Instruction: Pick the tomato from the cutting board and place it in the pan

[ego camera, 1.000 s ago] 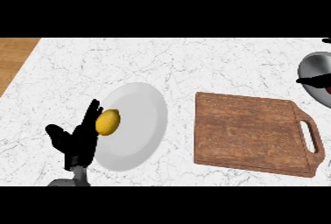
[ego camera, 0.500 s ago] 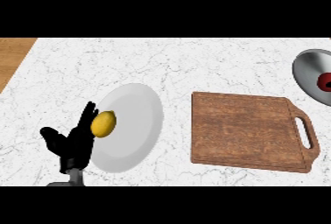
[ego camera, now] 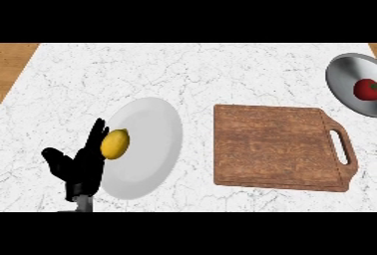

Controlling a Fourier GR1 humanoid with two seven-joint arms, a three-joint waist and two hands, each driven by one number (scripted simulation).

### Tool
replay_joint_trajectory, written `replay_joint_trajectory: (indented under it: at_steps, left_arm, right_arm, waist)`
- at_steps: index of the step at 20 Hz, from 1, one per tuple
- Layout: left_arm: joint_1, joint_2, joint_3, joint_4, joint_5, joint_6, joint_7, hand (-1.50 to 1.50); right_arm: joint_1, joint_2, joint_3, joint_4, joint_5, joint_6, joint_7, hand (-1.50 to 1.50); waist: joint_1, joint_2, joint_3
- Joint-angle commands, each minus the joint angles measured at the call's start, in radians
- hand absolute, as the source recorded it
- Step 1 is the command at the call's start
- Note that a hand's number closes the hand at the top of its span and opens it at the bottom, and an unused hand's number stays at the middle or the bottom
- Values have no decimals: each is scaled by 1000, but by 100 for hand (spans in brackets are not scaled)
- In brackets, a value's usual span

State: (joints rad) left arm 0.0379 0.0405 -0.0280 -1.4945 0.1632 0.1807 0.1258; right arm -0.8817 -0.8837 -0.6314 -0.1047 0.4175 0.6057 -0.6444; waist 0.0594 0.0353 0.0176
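Counter was white marble with grey veining, and a strip of wood surface showed past its left edge. Three things sat directly on it: a white plate at lower left, a wooden cutting board just right of centre with its handle slot toward the right, and a grey pan at the upper right, cut off by the view's edge. All three were apart from each other.

Cutting board centre-right on counter. Plate to its left, lemon on plate. Pan far right, tomato inside.
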Motion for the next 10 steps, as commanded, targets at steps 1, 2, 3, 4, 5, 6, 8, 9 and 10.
replay_joint_trajectory:
  at_steps: [1,2,3,4,5,6,8,9,10]
  left_arm:
    - [15,-4,-8,30,3,-14,1,0]
    - [11,-11,2,25,5,5,5,0]
    - [23,-22,2,31,10,5,-1,0]
    - [27,-11,-3,46,9,-14,-6,0]
    - [14,-16,14,36,14,6,-3,0]
    - [13,-5,3,23,7,-3,8,0]
    - [12,10,16,31,18,-20,7,0]
    - [16,-6,2,44,13,-16,5,0]
    - [5,-9,9,29,4,10,15,0]
  right_arm:
    - [31,-38,-1,-20,-11,213,-117,-150]
    - [66,-44,-5,-26,-18,230,-144,-150]
    - [77,-54,-9,-28,-25,235,-136,-150]
    - [84,-32,-2,-32,-23,228,-130,-150]
    - [107,-61,-4,-39,-27,239,-134,-150]
    - [95,-45,-20,-36,-45,209,-113,-150]
    - [108,-43,-10,-53,-44,233,-116,-150]
    - [133,-33,-6,-59,-44,219,-127,-150]
    - [146,-48,-8,-63,-50,241,-129,-150]
  waist:
    - [-4,4,-4]
    - [-20,-1,-4]
    - [-21,-2,-4]
    - [-17,-1,-5]
    - [-26,-2,-4]
    - [-13,2,-2]
    - [-17,-4,-5]
    - [-23,-4,-6]
    - [-28,-5,-4]
